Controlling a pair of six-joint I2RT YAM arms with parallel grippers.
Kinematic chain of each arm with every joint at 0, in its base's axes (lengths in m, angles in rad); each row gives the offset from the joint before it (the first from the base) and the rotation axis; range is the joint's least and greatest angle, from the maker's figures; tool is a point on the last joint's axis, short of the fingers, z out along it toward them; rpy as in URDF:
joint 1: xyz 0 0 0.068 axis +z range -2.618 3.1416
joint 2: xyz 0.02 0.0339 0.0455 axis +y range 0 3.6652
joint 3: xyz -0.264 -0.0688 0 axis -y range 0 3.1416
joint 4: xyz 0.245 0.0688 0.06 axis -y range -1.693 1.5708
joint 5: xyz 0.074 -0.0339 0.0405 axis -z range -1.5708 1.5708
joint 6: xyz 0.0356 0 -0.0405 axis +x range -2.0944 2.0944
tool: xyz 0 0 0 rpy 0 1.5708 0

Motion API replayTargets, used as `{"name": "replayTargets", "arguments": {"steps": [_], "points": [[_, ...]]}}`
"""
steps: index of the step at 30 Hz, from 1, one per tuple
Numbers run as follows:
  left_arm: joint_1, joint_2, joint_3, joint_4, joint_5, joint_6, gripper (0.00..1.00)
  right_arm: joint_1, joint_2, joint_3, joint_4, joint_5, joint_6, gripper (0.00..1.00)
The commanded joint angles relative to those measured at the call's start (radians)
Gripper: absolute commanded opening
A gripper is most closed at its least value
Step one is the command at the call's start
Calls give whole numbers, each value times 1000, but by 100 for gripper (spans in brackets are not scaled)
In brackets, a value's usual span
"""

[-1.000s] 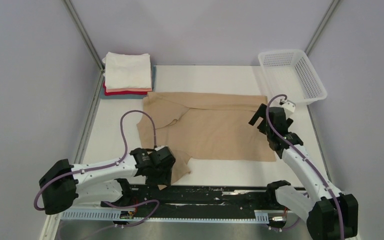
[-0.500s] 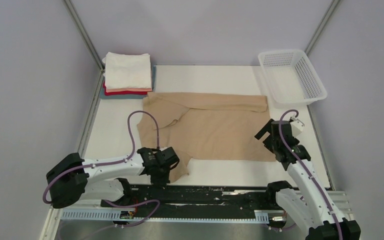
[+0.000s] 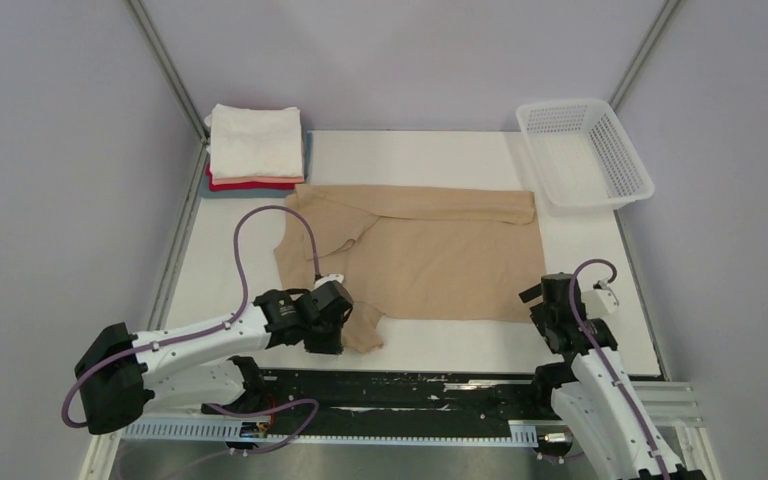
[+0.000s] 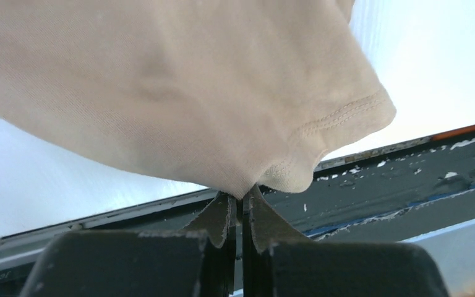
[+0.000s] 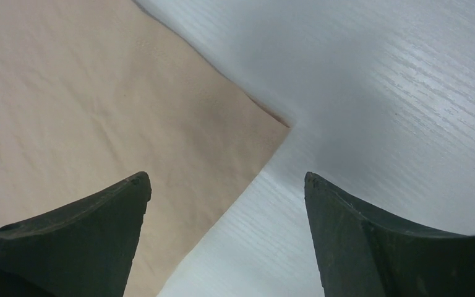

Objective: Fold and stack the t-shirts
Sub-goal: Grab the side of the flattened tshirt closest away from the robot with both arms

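From above, the tan shirt [image 3: 430,255] lies spread on the white table [image 3: 430,150], with folded shirts [image 3: 255,150] stacked at the far left corner and a basket [image 3: 585,155] at the far right. Left wrist: the left gripper [image 4: 242,201] has its jaws clamped on the shirt's sleeve. Right wrist: the right gripper [image 5: 226,179] holds its jaws apart over the shirt's near corner.

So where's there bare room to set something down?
Bare table lies along the far edge between the folded stack and the basket, and in a strip left of the tan shirt. The near-left corner is crowded: the left pincer grips the shirt there.
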Motion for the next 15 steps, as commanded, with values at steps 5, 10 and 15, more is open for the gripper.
{"name": "replayTargets", "arguments": {"steps": [5, 10, 15], "points": [[83, -67, 62, 55, -15, 96, 0, -43, 185, -29, 157, -16, -4, 84], [122, -56, 75, 83, -4, 123, 0, -78, 250, -56, 232, -35, -41, 52], [142, -47, 96, 99, -8, 141, 0, -88, 240, -36, 241, -64, -127, 38]]}}
